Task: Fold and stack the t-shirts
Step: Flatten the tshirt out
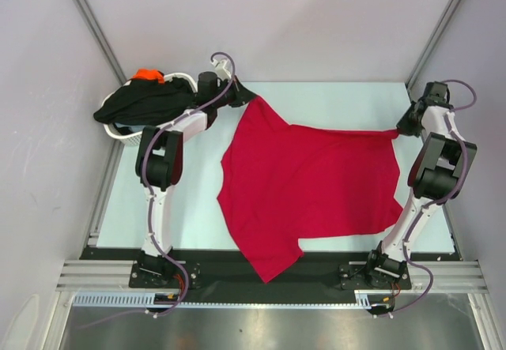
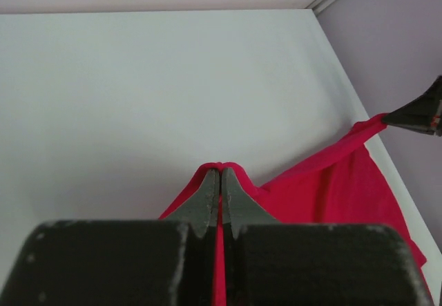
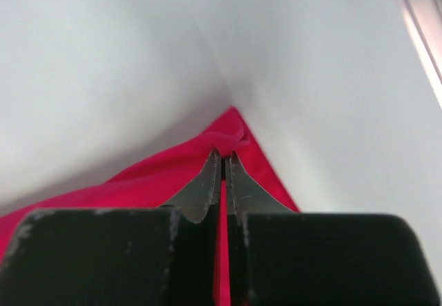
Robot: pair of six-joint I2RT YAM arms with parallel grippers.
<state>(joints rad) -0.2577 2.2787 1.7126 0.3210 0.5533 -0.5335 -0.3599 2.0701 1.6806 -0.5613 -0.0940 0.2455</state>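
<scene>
A crimson red t-shirt (image 1: 308, 188) lies spread across the middle of the table, its near end hanging over the front edge. My left gripper (image 1: 247, 97) is shut on its far left corner, with red cloth (image 2: 290, 188) pinched between the jaws. My right gripper (image 1: 398, 131) is shut on its far right corner (image 3: 231, 137). The edge between the two grippers dips slackly. A black t-shirt (image 1: 146, 101) and an orange one (image 1: 148, 75) lie heaped in the white basket (image 1: 126, 135) at the far left.
The basket stands just behind the left arm's elbow. Grey walls close the back and both sides. The black base rail (image 1: 269, 275) runs along the near edge. The right gripper's tip shows at the right edge of the left wrist view (image 2: 418, 112).
</scene>
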